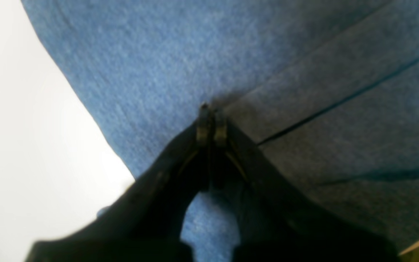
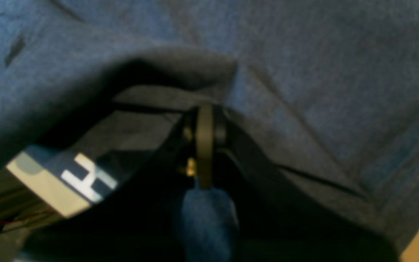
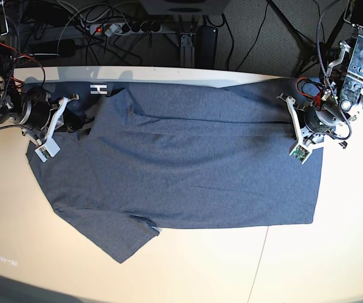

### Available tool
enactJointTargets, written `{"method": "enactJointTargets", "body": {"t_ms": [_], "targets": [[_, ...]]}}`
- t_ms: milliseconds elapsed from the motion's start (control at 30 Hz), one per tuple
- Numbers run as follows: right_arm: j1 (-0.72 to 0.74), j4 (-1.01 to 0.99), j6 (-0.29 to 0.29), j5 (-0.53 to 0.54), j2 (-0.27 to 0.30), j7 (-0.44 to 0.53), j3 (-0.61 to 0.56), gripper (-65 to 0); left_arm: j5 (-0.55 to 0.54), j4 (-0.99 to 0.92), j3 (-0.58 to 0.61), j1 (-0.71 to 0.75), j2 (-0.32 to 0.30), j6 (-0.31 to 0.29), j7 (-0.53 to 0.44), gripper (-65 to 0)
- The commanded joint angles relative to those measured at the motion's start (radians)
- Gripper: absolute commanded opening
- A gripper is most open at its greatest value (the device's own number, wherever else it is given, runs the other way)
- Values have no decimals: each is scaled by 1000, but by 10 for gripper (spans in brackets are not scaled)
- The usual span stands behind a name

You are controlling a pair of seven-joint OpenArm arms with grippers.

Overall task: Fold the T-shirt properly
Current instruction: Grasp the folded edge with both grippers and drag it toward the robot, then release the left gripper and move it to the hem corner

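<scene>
Raised above the table among blue-grey cloth, the left gripper (image 1: 211, 122) shows in the left wrist view with its jaws together, their tips at a hem of the T-shirt (image 1: 180, 62); whether cloth is pinched between them cannot be told. White table (image 1: 20, 145) lies bare beside the shirt's edge.

From the right wrist, the right gripper (image 2: 205, 145) sits closed under a lifted fold of the T-shirt (image 2: 304, 54), a white letter (image 2: 87, 178) showing beside it.

Seen from the base view, the T-shirt (image 3: 187, 164) lies spread across the table (image 3: 232, 271), one gripper at each far end, a sleeve pointing toward the near edge.
</scene>
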Motion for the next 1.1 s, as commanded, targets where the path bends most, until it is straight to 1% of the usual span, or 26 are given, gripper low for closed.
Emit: {"method": "enactJointTargets", "body": {"t_ms": [0,300,567,667,767,900,1000,1067], "targets": [[-13,3,-11,-36,27,-41,13,-650,1,12,-7,-13,-17,-2,-8,-650],[-78,6,-11,-9,26,-42,122,-650,2,12,-7,-17,-16,-3,-13,-650],[-79,7,-11,1,20,-37,130,-650,1,13,-14,-47,-16,1,-23,-650],[-77,7,-11,1,21,-37,130,-650,-8,13,-47,-94,-16,5,-23,-650],[-78,7,-11,1,20,-38,130,-650,-61,13,-107,-146,-16,3,-27,-650],[-77,7,-11,0,20,-38,130,-650,-121,10,-155,-204,-16,-24,-46,-650],[-77,7,-11,1,20,-37,130,-650,-123,-15,-156,-238,-15,-27,-90,-650],[-77,7,-11,1,20,-36,130,-650,-123,-61,-156,-266,-7,-72,-140,-650]]}}
